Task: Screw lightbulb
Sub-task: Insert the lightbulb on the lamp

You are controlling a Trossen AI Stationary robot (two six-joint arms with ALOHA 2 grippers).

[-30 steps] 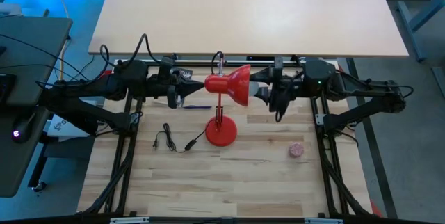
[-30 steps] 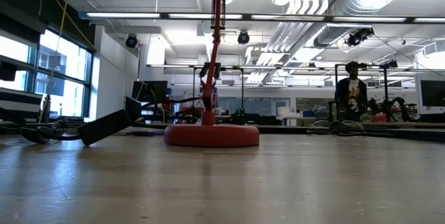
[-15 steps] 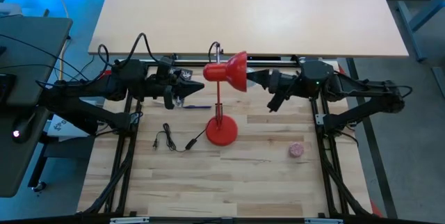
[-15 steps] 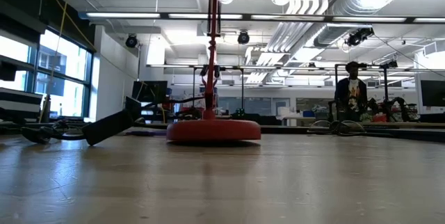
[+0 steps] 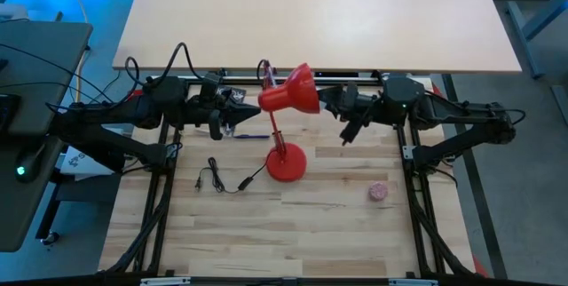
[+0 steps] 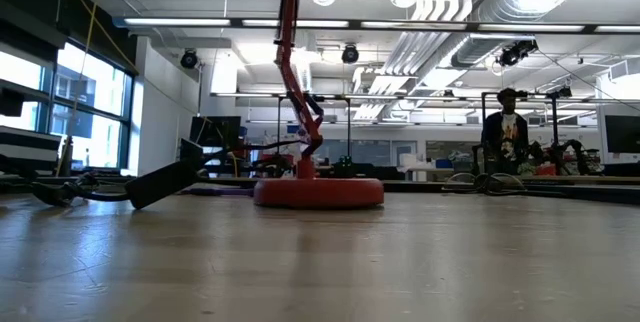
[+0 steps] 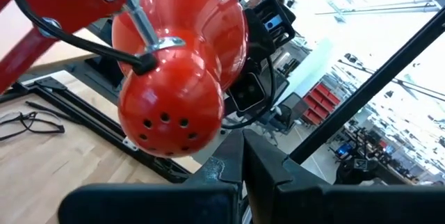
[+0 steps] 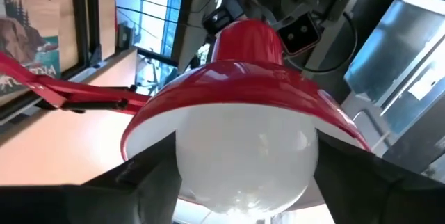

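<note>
Pale plank tabletop (image 5: 337, 233); glossy red lamp shade (image 8: 243, 85) cups smooth white lightbulb (image 8: 243, 158); right pincer (image 8: 243, 182) straddles bulb, left pincer (image 7: 240, 175) closed.

Overhead view: slanting down, whole table (image 5: 355, 233). Low view: table-level, roomward. Wrist views: close, opposite sides of red lamp (image 5: 288, 99), shared by all.

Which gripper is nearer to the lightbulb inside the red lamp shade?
The right gripper: it sits at the shade's open mouth, its fingers flanking the lightbulb. The left gripper waits behind the lamp shade.
</note>
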